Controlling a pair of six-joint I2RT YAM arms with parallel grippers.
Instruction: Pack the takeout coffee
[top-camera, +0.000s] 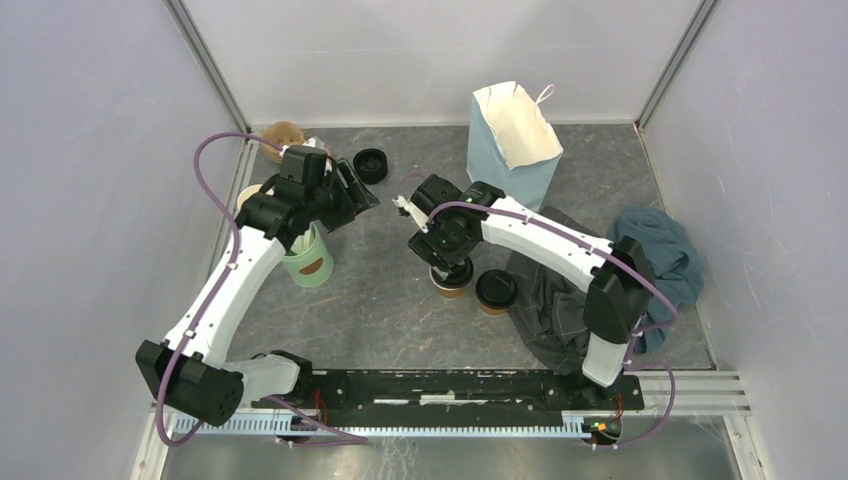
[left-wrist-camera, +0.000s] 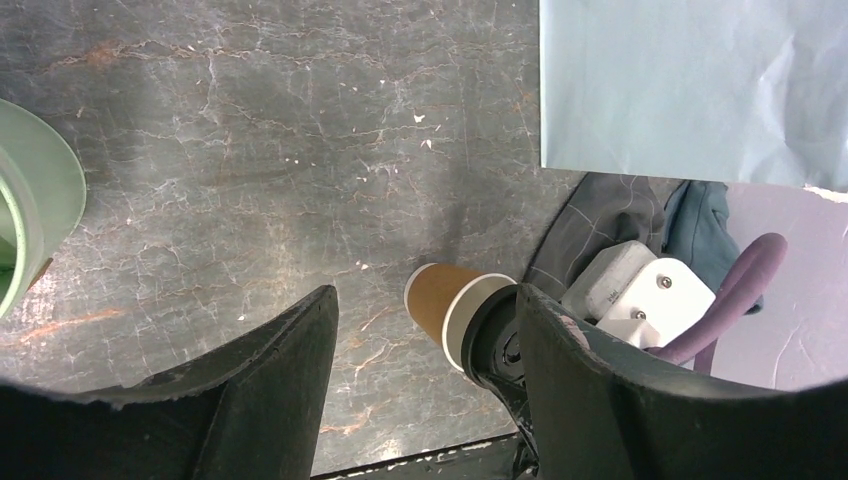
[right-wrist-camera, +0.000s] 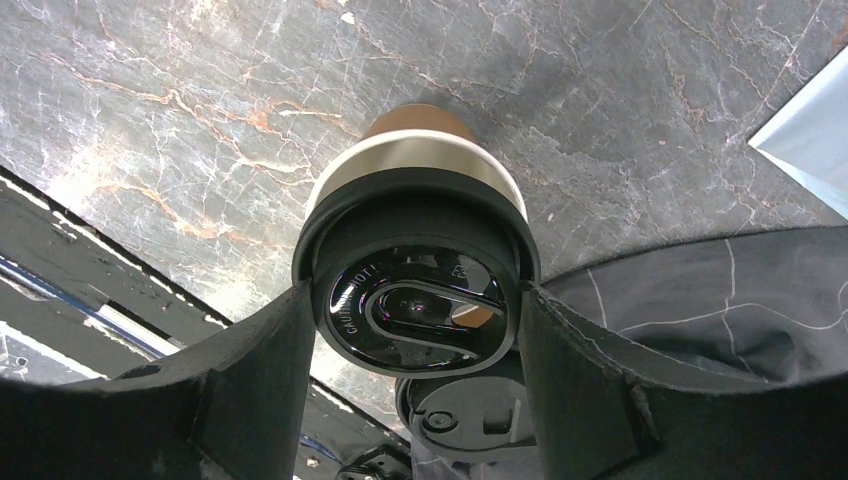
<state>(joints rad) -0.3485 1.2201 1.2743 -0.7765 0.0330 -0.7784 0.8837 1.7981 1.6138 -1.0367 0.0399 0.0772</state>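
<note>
Although the blue paper bag (top-camera: 500, 175) stands upright with its mouth open, neither cup is in it. By my reading the packing has hardly begun: two cups have to go in, and only the first's lid is in hand. That first cup (left-wrist-camera: 440, 300) is on the near side of the bag, a short way toward the arms' bases. The right gripper (right-wrist-camera: 412, 300) sits over it from above with a finger pressed to either side of the black lid's rim, pinching it there. The cup itself stands on the table (top-camera: 380, 310). The second cup (top-camera: 495, 289) stands just beside the first, also on the bag's near side, at the edge of a crumpled grey cloth (top-camera: 545, 300). The left gripper (top-camera: 355, 192) hangs well off to the bag's side, over the left arm's half, its fingers spread with nothing between them. The cups look alike: small, with brown paper walls tapering to the base and a pale band under a glossy black sip lid. The right wrist view shows the lid's raised oval and embossed lettering. Only the second cup's lid looks seated, so what remains, I judge, is fitting the first's lid, then lifting each cup over the bag's rim and lowering it in upright.
</note>
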